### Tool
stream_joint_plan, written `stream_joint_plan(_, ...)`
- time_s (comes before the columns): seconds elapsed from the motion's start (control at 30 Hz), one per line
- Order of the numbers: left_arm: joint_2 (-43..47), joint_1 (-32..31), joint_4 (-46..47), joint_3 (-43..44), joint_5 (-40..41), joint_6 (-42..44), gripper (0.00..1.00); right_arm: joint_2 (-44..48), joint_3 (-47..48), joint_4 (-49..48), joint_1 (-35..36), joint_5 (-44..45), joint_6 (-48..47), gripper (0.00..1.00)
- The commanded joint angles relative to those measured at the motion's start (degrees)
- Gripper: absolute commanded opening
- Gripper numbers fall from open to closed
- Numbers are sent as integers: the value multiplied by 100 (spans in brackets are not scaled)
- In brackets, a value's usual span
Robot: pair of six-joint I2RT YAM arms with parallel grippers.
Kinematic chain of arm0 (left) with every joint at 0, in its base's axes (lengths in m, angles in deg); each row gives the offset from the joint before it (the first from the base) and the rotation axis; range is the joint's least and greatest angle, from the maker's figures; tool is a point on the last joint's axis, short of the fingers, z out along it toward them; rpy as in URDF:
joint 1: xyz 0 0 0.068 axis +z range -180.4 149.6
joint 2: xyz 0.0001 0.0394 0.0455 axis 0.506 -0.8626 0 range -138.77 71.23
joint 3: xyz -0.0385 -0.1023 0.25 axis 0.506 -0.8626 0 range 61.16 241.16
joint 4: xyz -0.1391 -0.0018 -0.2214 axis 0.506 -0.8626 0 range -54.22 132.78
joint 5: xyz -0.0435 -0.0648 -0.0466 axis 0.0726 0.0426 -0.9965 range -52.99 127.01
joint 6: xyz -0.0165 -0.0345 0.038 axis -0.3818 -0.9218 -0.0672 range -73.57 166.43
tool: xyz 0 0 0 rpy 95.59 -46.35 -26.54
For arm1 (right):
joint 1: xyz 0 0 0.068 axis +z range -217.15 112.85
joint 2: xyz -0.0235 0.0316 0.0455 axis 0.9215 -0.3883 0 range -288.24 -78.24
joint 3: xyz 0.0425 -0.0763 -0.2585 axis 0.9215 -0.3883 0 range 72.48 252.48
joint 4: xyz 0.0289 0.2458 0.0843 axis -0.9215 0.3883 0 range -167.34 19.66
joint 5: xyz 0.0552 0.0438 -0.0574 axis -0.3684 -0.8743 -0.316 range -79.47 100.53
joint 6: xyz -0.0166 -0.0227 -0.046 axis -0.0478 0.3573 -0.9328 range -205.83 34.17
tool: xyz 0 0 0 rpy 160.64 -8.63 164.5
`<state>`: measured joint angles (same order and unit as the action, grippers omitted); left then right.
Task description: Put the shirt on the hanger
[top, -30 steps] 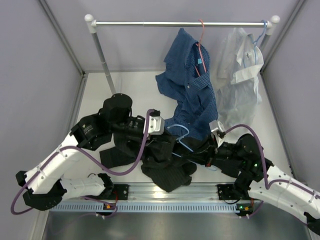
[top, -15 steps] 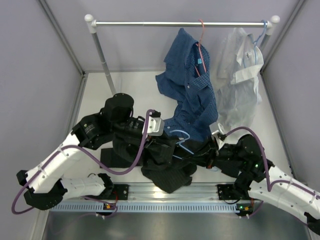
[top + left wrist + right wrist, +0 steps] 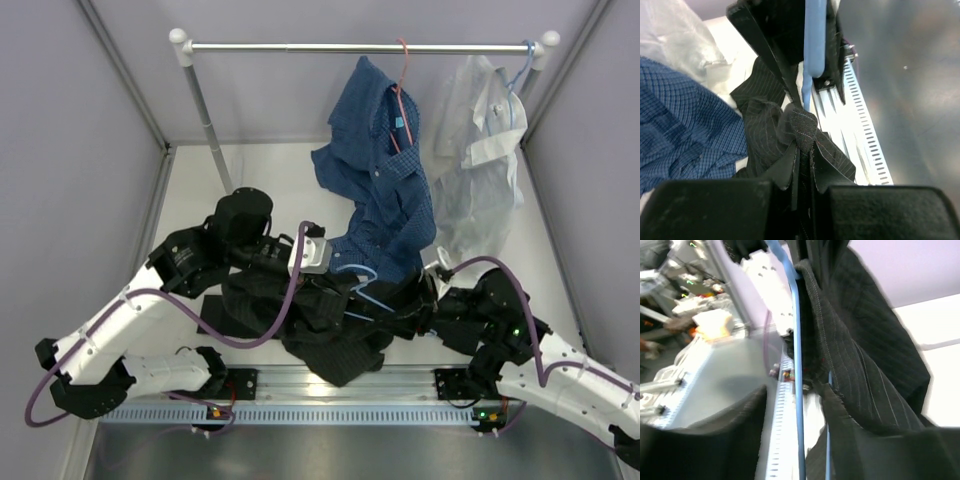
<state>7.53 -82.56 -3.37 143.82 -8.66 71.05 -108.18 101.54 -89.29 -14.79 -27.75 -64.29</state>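
- Left gripper: its fingers are pressed together on a bunched fold of the shirt, the dark pinstriped cloth puckering just past the tips.
- In the left wrist view the hanger, a light-blue wire, runs on from that pinch toward 12 o'clock, in line with the fingers. Whether the fingers touch the wire cannot be told.
- Right gripper: its fingers stand apart. The dark finger at 8 o'clock is clear of the hanger wire, and the other is in front of the shirt cloth.
- In the right wrist view the hanger wire passes up through that gap toward 12 o'clock, with the shirt draped over it on the 3 o'clock side.
- Seen from above, the two grippers meet over the table, the left reaching in from 9 o'clock and the right from 3 o'clock.
- The shirt lies crumpled beneath and between them, spilling toward 6 o'clock over the aluminium base rail.
- The hanger lies partly inside the shirt, and its hook and parts of its arms show at the top of the heap.
- Toward 12 o'clock a clothes rail carries a blue checked shirt on a red wire hanger.
- A white shirt hangs at 1 o'clock.
- The hem of the blue checked shirt reaches down to the dark heap.
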Motion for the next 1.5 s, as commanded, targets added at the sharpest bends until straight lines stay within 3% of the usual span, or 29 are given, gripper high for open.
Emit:
stream_joint_plan(0.0, 314, -5, -17, -91, 461, 201, 0, 311, 329, 295, 73, 653, -334, 53)
stream_joint_plan(0.03, 367, -5, -17, -144, 741, 192, 0, 391, 328, 515, 73, 1117, -387, 90)
stream_joint_plan(0.07, 489, -5, -17, -188, 883, 157, 0, 470, 337, 770, 73, 1365, -440, 98)
stream_joint_plan(0.23, 1165, -5, 553, -697, 1937, -343, 0, 1287, 390, 2282, 73, 3410, -177, 99)
stream_joint_plan(0.33, 1666, -5, 1306, -1206, 2763, -746, 0, 1603, 346, 2977, 73, 4072, 183, 100)
stream_joint_plan(0.43, 1984, -5, 2027, -1663, 3274, -1142, 0, 1535, 144, 2979, 73, 3629, 386, 99)
stream_joint_plan(0.57, 2309, -5, 2610, -2007, 3793, -1539, 0, 1201, -215, 2058, 73, 2994, 911, 87)
stream_joint_plan(0.73, 2257, -5, 2769, -2121, 3934, -1688, 0, -45, -603, 203, 90, 2537, 1204, 71)
stream_joint_plan(1.03, 2345, -5, 2963, -2341, 3487, -1768, 0, -1593, -726, -1483, 169, 3468, 1115, 56)
stream_joint_plan(1.1, 2362, -5, 3006, -2368, 3442, -1777, 0, -1935, -691, -1696, 178, 3337, 1159, 54)
stream_joint_plan(1.17, 2389, -5, 3024, -2377, 3451, -1794, 0, -2147, -630, -1837, 231, 3301, 1142, 45)
stream_joint_plan(1.2, 2397, -5, 3033, -2377, 3468, -1803, 0, -2305, -621, -1838, 240, 3318, 1133, 38)
stream_joint_plan(1.23, 2424, -5, 3050, -2377, 3494, -1812, 0, -2350, -612, -1838, 257, 3362, 1124, 20)
stream_joint_plan(1.27, 2415, -5, 3042, -2377, 3530, -1812, 0, -2368, -647, -1829, 275, 3389, 1142, 14)
stream_joint_plan(1.4, 2441, -5, 3059, -2377, 3951, -1847, 0, -2071, -858, -1663, 284, 3660, 1151, 9)
stream_joint_plan(1.43, 2468, -5, 3059, -2368, 3969, -1847, 0, -1982, -875, -1558, 284, 3800, 1142, 0)
stream_joint_plan(1.47, 2477, -5, 3051, -2368, 3952, -1847, 0, -1903, -850, -1409, 284, 3985, 1081, 0)
